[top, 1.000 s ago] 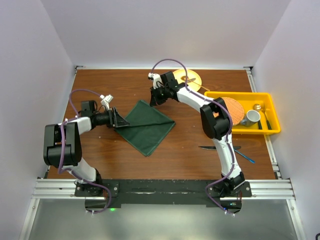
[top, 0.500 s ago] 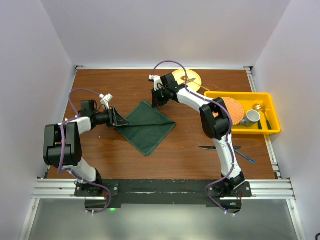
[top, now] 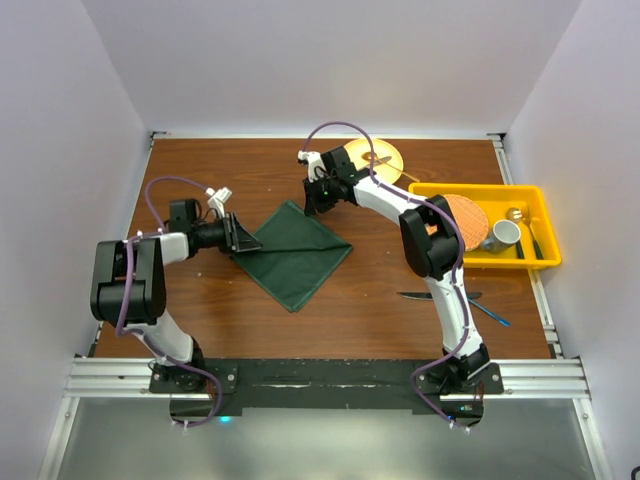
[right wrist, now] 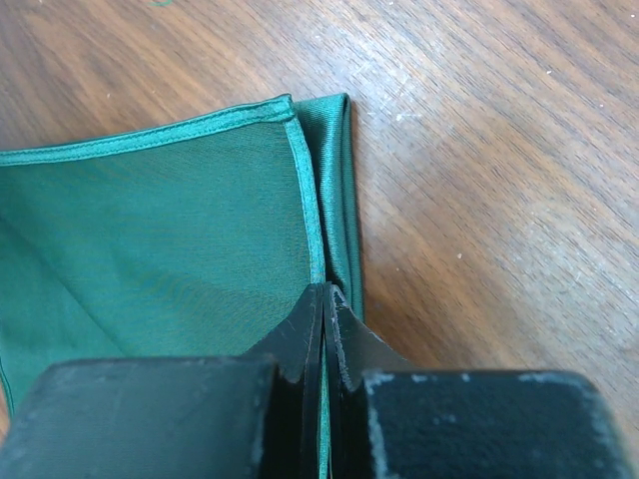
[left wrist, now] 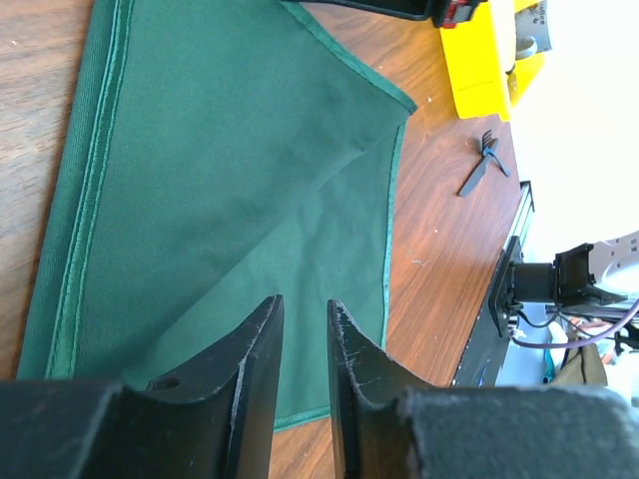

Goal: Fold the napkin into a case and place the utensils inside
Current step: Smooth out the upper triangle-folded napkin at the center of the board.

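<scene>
Napkin (top: pixel 295 258) left of tray (top: pixel 480 188); knife (top: pixel 425 296), fork (top: pixel 490 314) before tray.

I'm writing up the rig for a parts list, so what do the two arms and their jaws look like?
The left arm and right arm both have white links between bulky black joint housings. A thin purple cable loops along each. The jaws are flat matte black blades with scuffed edges.

arms (top: pixel 440 250) white and black | cables (top: pixel 340 122) purple | left claw (left wrist: pixel 304 302) black
</scene>
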You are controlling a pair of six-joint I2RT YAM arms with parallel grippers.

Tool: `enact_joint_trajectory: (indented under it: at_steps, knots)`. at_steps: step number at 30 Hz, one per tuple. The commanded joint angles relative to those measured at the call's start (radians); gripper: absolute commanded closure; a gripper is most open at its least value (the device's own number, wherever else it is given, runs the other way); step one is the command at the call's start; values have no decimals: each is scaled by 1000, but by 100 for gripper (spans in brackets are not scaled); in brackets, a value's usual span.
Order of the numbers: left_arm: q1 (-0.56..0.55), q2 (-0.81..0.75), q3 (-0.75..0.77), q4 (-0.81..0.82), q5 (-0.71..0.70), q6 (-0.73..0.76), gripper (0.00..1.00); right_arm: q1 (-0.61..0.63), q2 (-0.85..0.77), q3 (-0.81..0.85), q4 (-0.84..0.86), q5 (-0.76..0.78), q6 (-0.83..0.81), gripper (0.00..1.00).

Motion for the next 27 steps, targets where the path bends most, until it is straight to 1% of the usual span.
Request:
enact_joint_trajectory:
  at_steps: [1, 7, 14, 17, 21, 24, 25, 27]
  knots:
    - [-8, 50, 42, 75, -16, -36, 73, -5, 0, 0, 28, 29, -24, 100]
    - [-8, 102, 74, 127, -19, -79, 74, -7, 4, -3, 28, 29, -30, 100]
    - [-8, 181, 89, 124, -40, -78, 76, -5, 14, 0, 29, 26, -29, 100]
    - [-8, 221, 92, 110, -62, -71, 78, -7, 12, 0, 29, 23, -29, 100]
    - [-6, 270, 108, 45, -112, -35, 81, -5, 8, 0, 29, 14, -26, 100]
    - [-6, 299, 109, 35, -131, -32, 82, -5, -6, 20, 4, -38, -13, 100]
    - [-6, 305, 115, 28, -132, -32, 82, -5, -12, 35, -12, -52, -13, 91]
    - [-6, 314, 120, 12, -138, -24, 82, -11, -54, 64, -33, -109, 5, 77]
